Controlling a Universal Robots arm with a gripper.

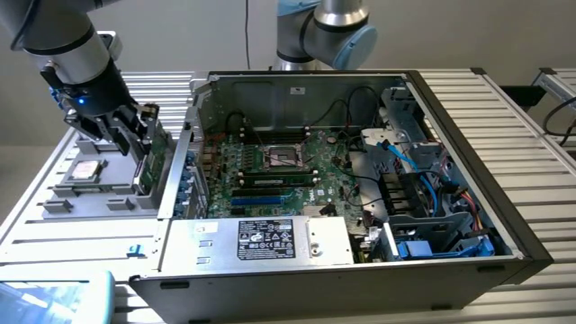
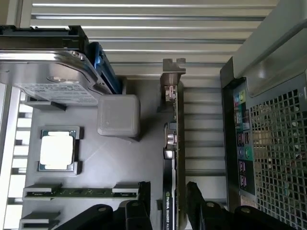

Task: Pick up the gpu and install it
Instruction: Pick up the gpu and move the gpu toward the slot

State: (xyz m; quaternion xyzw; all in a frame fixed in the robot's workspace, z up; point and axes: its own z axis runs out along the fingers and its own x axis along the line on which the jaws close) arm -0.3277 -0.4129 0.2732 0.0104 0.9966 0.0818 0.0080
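Exterior view, L to R, clock positions as that camera sees them. Arm [image 1: 77, 54] comes in from approx 10 o'clock; its gripper [image 1: 135, 143] points down over the grey tray [image 1: 90, 194] at 9 o'clock; CPU [image 1: 85, 170] lies flat in a tray pocket at 9 o'clock of the gpu [image 1: 155, 162].

The gpu stands on its long edge in a tray slot, hard by the PC case [image 1: 270, 88]; its long axis runs roughly 12 to 6 o'clock, parallel w/ the case's near side wall. It's a thin card; the green board faces 3 o'clock, toward the case; the black cooler faces 9 o'clock, toward the CPU. In the wrist view white NVIDIA lettering shows on the cooler's upper edge; the silver bracket [image 2: 172, 72] caps the end farther from the fingers [image 2: 193, 196].

Gripper is part open, one finger each side of the card, straddling it w/o clamping; a gap shows on the cooler side; on the board side the finger is v. close, contact can't be told; nothing is held.

Also in the tray, wrist view: HDD [image 2: 48, 72] propped at an angle, RAM stick [image 2: 76, 192] standing on its long edge near the fingers.

At centre, the case lies open; mobo [image 1: 270, 179] is inside; PSU [image 1: 270, 239] w/ black label at 6 o'clock of it; second arm [image 1: 324, 34] stands at 12 o'clock.
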